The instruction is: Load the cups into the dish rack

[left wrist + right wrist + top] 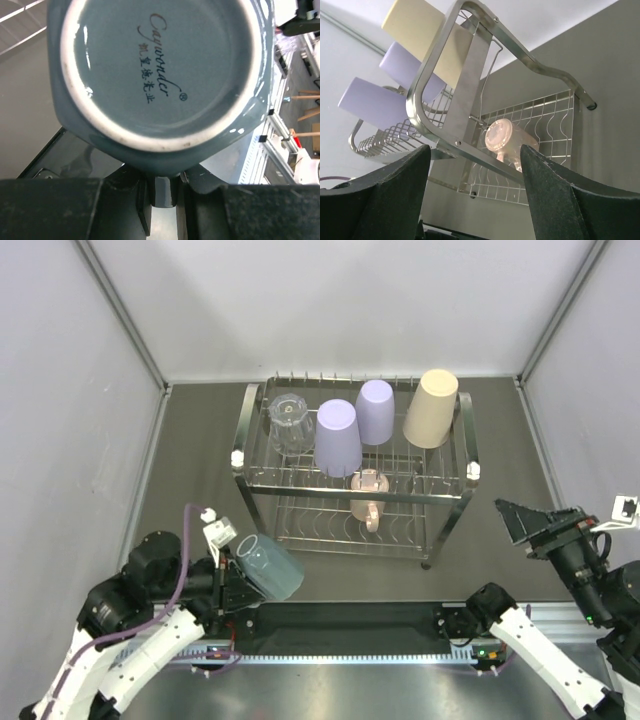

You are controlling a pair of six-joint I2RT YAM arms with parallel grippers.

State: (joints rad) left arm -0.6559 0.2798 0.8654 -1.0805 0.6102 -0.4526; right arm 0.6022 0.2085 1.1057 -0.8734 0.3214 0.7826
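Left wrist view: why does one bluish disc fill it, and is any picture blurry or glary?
Left wrist view: the teal mug's base sits right at the lens, printing sharp, small glints on its glaze. Right wrist view: dark fingers loom large, the dish rack looks skewed from below. Top view: even light, faint shadows.

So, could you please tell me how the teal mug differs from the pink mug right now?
The teal mug is clamped in the left gripper, in front of the dish rack; the pink mug sits upside down on the rack's lower tier. The teal mug is dark blue-grey, the pink mug pale. Neither stands upright.
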